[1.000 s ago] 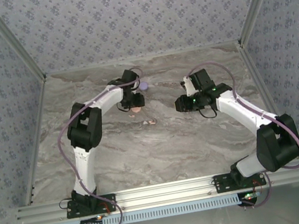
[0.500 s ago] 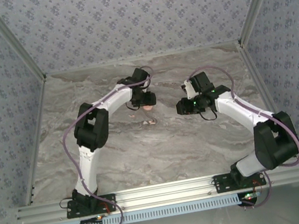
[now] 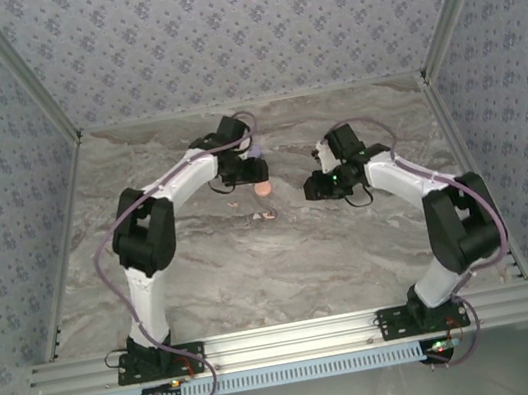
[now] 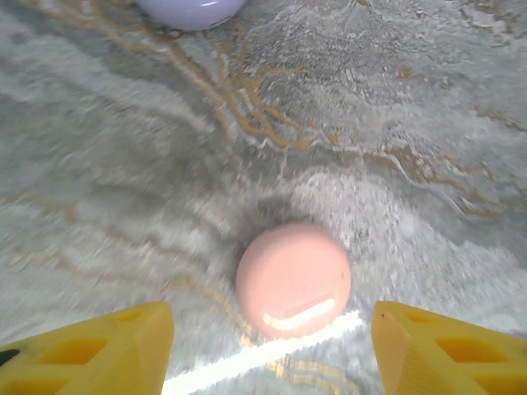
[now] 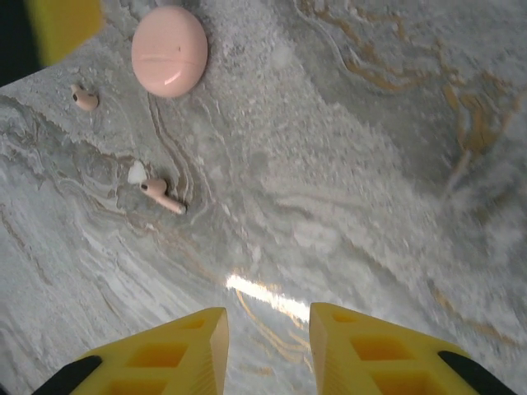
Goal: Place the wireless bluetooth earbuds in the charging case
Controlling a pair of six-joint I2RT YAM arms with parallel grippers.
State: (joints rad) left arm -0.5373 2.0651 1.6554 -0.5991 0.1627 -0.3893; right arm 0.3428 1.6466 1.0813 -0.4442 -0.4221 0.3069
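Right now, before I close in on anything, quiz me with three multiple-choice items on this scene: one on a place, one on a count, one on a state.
1. Where is the pink case?
A) on the table, in the gap at the tips of the left jaws
B) clamped in the right jaws
C) hard against the back wall

2. How many pink earbuds lie loose near it?
A) none
B) two
C) four

3. The pink case's lid is:
A) swung open
B) shut
C) off, lying aside

Answers:
1 A: the left wrist view shows it resting on the marble with both jaws clear of it.
2 B: the right wrist view shows one close to the case and one further off.
3 B: only a closed seam shows across its dome.
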